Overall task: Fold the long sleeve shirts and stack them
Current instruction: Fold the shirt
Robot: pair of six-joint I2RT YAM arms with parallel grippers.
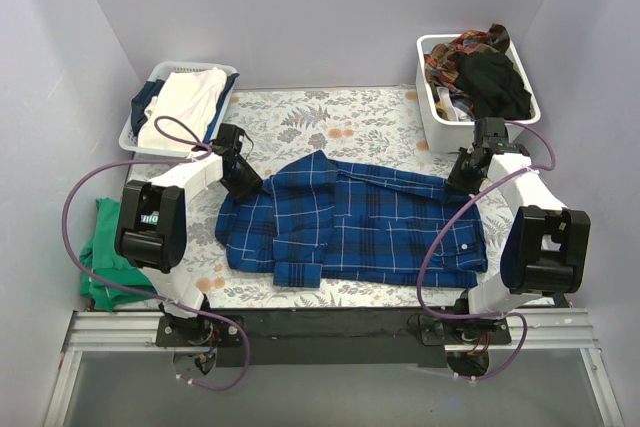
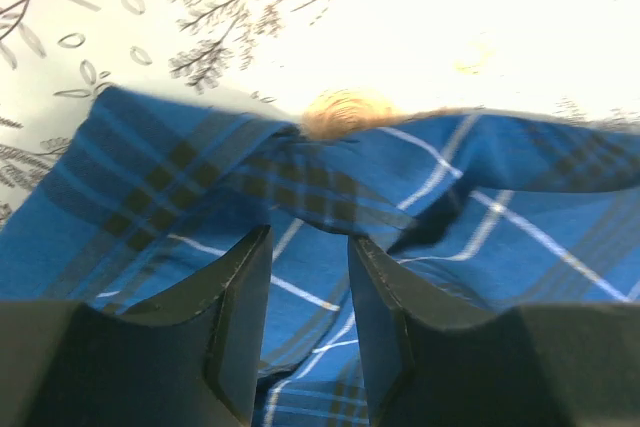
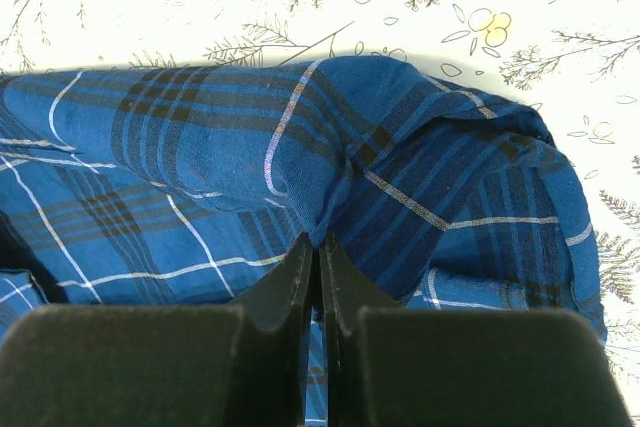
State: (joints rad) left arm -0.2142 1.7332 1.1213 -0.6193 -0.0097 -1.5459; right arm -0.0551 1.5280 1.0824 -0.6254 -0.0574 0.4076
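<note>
Right gripper (image 3: 319, 247): jaws all but closed, pinching a raised fold of the plaid shirt (image 1: 370, 227) at its right edge. Left gripper (image 2: 308, 247): jaws partly apart at the shirt's far left corner, cloth visible in the gap (grip not confirmable). The shirt lies spread on the floral cloth (image 1: 340, 112). Left bin (image 1: 130, 133) and right bin (image 1: 432, 117), both holding clothes, stand beyond the shirt's far corners.

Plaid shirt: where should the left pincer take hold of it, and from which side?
Take the raised fold at the far left edge of the plaid shirt, just ahead of the left pincer. Come from the left, off the table cloth, jaws straddling that ridge; probably best, since the right pincer pinches the opposite edge.
</note>
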